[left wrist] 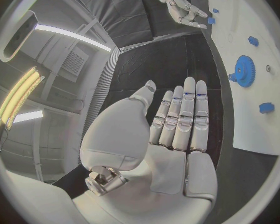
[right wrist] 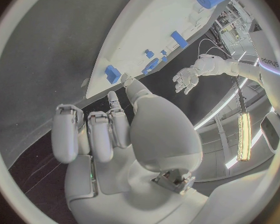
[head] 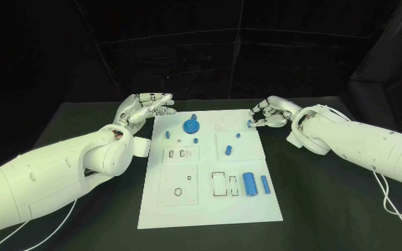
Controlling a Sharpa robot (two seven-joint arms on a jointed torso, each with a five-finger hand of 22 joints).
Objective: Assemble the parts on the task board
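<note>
My right hand (head: 269, 113) sits at the far right edge of the board (head: 210, 216), fingers curled in toward the thumb. A small blue block (head: 251, 122) lies on the board just at my fingertips. In the right wrist view the thumb tip reaches almost to that block (right wrist: 112, 74), but I cannot tell whether I actually pinch it or only touch it, so I will not call it held.

My left hand (head: 144, 107) hovers off the far left corner of the board, fingers straight, side by side and holding nothing; the left wrist view shows the flat palm (left wrist: 177, 129) with the board beyond it.

Taking the board as a clock face with twelve at the far edge, the small block is at about two o'clock, right beside my right hand and well apart from my left. The blue gear (head: 191, 127) stands near eleven to twelve o'clock, closer to my left hand. Two long blue parts, a thick cylinder (head: 248, 183) and a thin rod (head: 265, 185), lie near four o'clock, their long axes running from near edge to far edge, closer to my right arm.

I judge that the next move turns on the small block: it lies toward the board's middle from my right fingertips, so the right hand is the one to take it.

On my body in the right wrist view there is dark lettering, too small for me to read.
</note>
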